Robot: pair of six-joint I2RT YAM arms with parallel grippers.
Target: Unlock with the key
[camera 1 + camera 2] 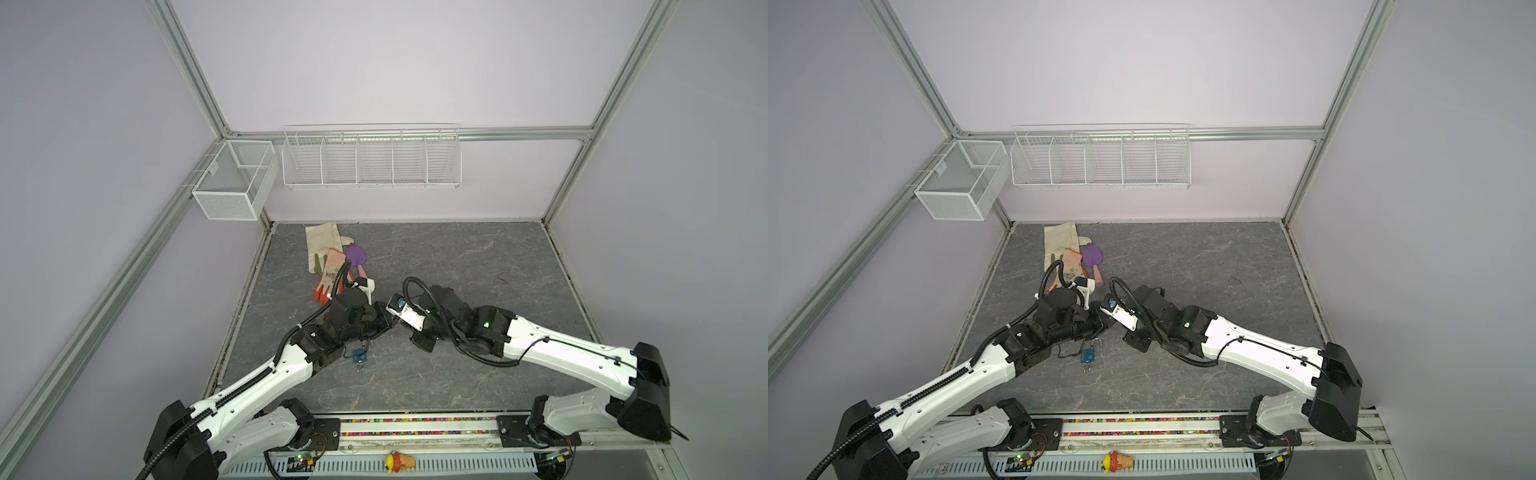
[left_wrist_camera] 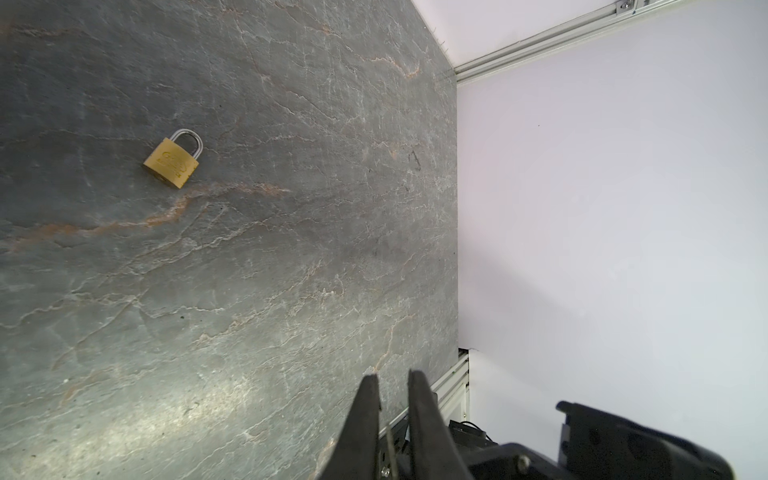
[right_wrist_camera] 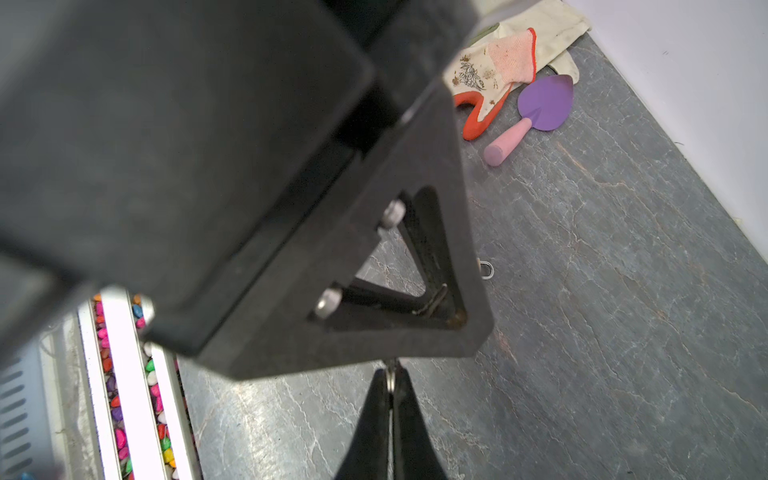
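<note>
Key of thin silver metal (image 3: 390, 372) sits pinched between the pressed-together fingertips of the right gripper (image 3: 391, 384), over the grey stone-patterned tabletop (image 1: 457, 257), left of centre. The left gripper (image 2: 392, 376) meets it tip to tip, its fingers nearly together with a narrow gap; whether they grip the key I cannot tell. A small blue padlock (image 1: 360, 356) lies beside the left wrist; a brass padlock (image 2: 172, 160) lies flat, well apart. A purple trowel with pink handle (image 3: 536, 112) rests near the far wall.
</note>
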